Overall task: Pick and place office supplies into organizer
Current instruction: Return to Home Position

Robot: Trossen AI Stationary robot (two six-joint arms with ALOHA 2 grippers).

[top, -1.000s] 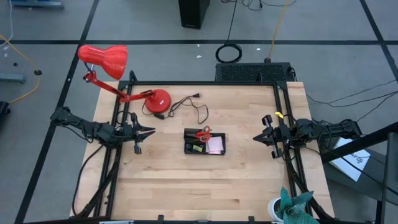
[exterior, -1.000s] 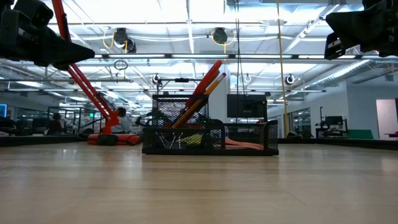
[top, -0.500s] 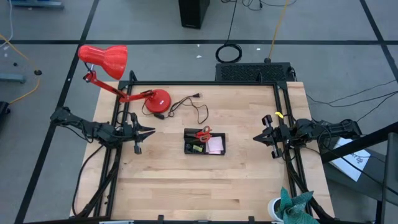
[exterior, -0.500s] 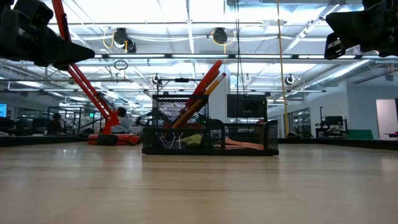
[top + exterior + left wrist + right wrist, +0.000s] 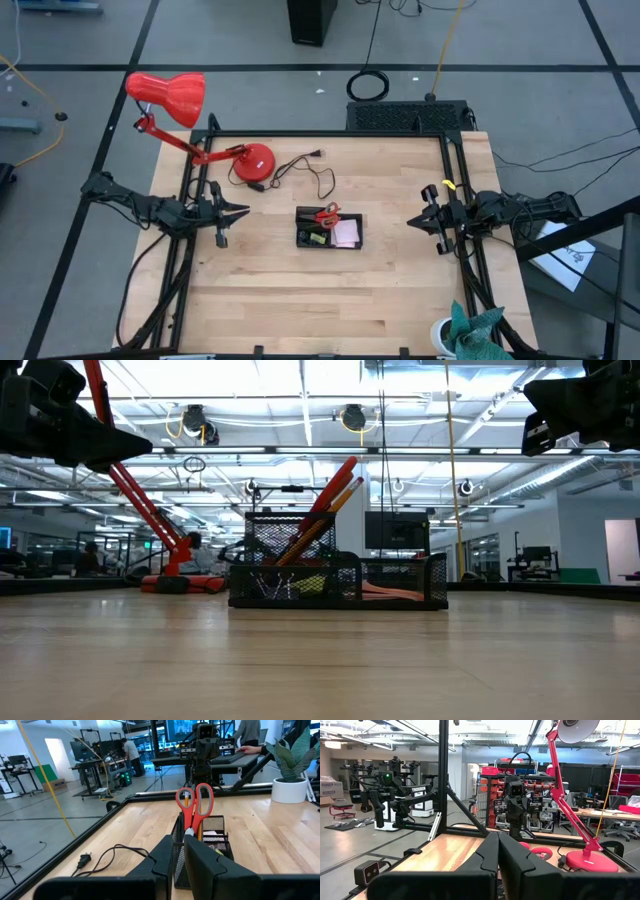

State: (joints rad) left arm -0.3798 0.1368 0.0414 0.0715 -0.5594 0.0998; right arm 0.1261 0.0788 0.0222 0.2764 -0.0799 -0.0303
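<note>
At the middle of the table sits the organizer [image 5: 329, 247], and I'll place everything else against it. The red-handled scissors [image 5: 326, 214] stand in its tall rear cup, on the side facing the red desk lamp [image 5: 165, 95], handles up. In the low view, orange pencils [image 5: 343, 492] lean out of that same mesh cup, tilted toward the right arm's side. The pink sticky-note pad [image 5: 346, 234] lies flat in the low compartment on the side nearer the right gripper. A small yellow item [image 5: 312, 585] shows through the mesh in a front compartment. I can't make out the clips or pens well enough to place them.

The left gripper [image 5: 240, 210] hangs above the table, well off the organizer's left side and pointing at it. From its wrist camera, its fingers [image 5: 165, 855] are drawn together and empty, with the scissors and the mesh wall straight ahead. The right gripper [image 5: 415, 221] hangs well off the opposite side, facing back toward the organizer. Its fingers [image 5: 490, 850] are clenched on nothing.

The lamp's round base stands beyond the organizer's far left corner, and its black cord [image 5: 310, 172] trails loosely over the wood between base and organizer without touching the tray.
</note>
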